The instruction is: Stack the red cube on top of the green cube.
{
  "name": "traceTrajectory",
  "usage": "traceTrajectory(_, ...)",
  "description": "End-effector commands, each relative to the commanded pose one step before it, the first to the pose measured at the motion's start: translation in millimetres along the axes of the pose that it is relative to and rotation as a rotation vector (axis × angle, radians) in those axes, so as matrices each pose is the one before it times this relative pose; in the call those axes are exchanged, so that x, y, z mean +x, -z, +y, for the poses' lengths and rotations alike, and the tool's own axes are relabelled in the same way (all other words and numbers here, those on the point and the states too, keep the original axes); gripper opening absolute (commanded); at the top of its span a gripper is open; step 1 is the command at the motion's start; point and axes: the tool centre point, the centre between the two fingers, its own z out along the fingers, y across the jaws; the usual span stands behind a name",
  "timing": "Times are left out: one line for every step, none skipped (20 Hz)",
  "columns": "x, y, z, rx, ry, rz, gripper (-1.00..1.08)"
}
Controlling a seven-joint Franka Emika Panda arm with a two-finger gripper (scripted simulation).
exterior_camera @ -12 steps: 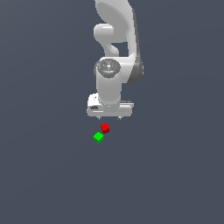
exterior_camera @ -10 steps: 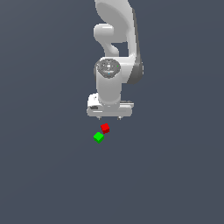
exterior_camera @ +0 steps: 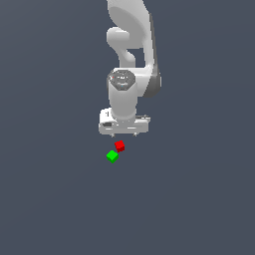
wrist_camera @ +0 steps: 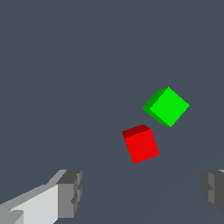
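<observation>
1. In the exterior view, the small plain bright green cube [exterior_camera: 112, 156] is seen resting on the flat dark grey-blue floor [exterior_camera: 55, 189], below the jaws and slightly toward the exterior view's left of them.
2. Just beside it, toward the exterior view's right and nearer the jaws, the small plain bright red cube [exterior_camera: 119, 146] is seen on the same floor; the two cubes appear corner to corner, and whether they touch cannot be told from this view.
3. Above both cubes the white two-fingered gripper [exterior_camera: 124, 134] of the white arm [exterior_camera: 130, 60] is held pointing straight down, clear of both cubes.
4. In the wrist view, one grey finger pad [wrist_camera: 70, 194] is seen at one edge and the other at the opposite edge, so the jaws are spread wide with nothing between them.
5. In the same view, the red cube [wrist_camera: 141, 144] lies on the floor ahead of the gap between the jaws, not yet within it.
6. The green cube [wrist_camera: 168, 106] is seen beyond the red one, farther from the jaws, with a narrow strip of floor showing between them; both are turned at different angles.
</observation>
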Motion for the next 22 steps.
traceTrajectory(-1.35,-6.02,2.08,-0.00055,0.03269,0.00549,1.00)
traceTrajectory(-0.59,-2.86,0.96,-0.00025,0.01603,0.00286,1.00)
traceTrajectory(-0.63,-3.08,1.04,-0.00027,0.01726,0.00308,1.00)
traceTrajectory(-0.66,-3.31,1.13,-0.00028,0.01848,0.00330,1.00)
traceTrajectory(-0.69,-3.53,1.20,-0.00029,0.01971,0.00353,1.00)
traceTrajectory(-0.72,-3.75,1.28,-0.00031,0.02093,0.00375,1.00)
traceTrajectory(-0.75,-3.97,1.36,-0.00031,0.02209,0.00397,1.00)
traceTrajectory(-0.73,-3.91,1.34,-0.00030,0.02172,0.00391,1.00)
traceTrajectory(-0.68,-3.68,1.28,-0.00028,0.02042,0.00368,1.00)
traceTrajectory(-0.61,-3.46,1.21,-0.00025,0.01915,0.00346,1.00)
traceTrajectory(-0.55,-3.24,1.14,-0.00022,0.01789,0.00323,1.00)
traceTrajectory(-0.49,-3.02,1.08,-0.00020,0.01660,0.00299,1.00)
traceTrajectory(-0.44,-2.81,1.02,-0.00017,0.01538,0.00277,1.00)
traceTrajectory(-0.39,-2.59,0.94,-0.00016,0.01416,0.00255,1.00)
traceTrajectory(-0.35,-2.37,0.86,-0.00014,0.01293,0.00233,1.00)
traceTrajectory(-0.32,-2.14,0.78,-0.00012,0.01169,0.00211,1.00)
traceTrajectory(-0.28,-1.92,0.70,-0.00011,0.01046,0.00189,1.00)
traceTrajectory(-0.24,-1.69,0.63,-0.00009,0.00919,0.00166,1.00)
traceTrajectory(-0.19,-1.47,0.54,-0.00008,0.00798,0.00144,1.00)
traceTrajectory(-0.16,-1.25,0.49,-0.00006,0.00669,0.00120,1.00)
traceTrajectory(-0.10,-1.02,0.40,-0.00004,0.00548,0.00097,1.00)
traceTrajectory(-0.05,-0.79,0.32,-0.00003,0.00425,0.00074,1.00)
